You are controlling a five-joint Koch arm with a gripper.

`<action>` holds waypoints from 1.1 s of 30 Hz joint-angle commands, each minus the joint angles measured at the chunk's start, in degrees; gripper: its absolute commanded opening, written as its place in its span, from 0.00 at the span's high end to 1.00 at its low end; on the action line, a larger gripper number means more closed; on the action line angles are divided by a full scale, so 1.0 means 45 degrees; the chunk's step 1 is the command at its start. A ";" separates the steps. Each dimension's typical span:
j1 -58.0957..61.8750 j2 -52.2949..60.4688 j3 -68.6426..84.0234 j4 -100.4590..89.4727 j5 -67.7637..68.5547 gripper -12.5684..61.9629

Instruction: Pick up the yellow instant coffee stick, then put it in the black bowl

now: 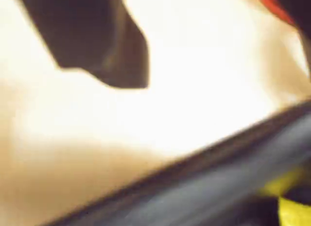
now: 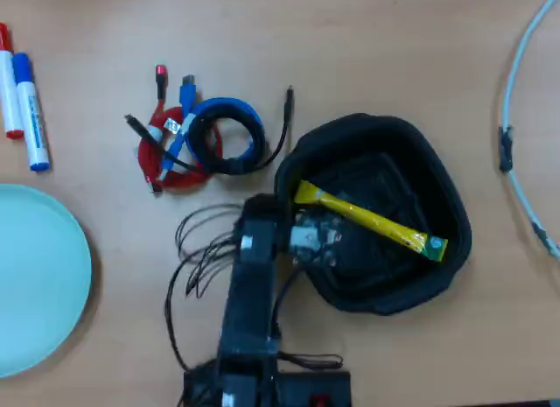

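Inside the black bowl [image 2: 376, 293], the yellow instant coffee stick [image 2: 367, 217] lay slantwise in the overhead view, its green end toward the bowl's right rim and its plain yellow end at the bowl's left side. That yellow end sat right at the claw [image 2: 308, 236], which reached over the bowl's left rim; whether the claw gripped the stick or stood apart I could not tell. The wrist view was blurred, showing only a dark rim [image 1: 204, 177] and a scrap of yellow [image 1: 294, 211]. Left of the bowl on the bench [image 2: 394, 48] lay coiled red, blue and black cables [image 2: 203, 143]. Farther left of the bowl were two markers [image 2: 26, 109] and a pale turquoise plate [image 2: 35, 276].
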 commanded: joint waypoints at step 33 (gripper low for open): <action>-0.1289 0.2773 1.1797 -1.1328 0.1465 0.36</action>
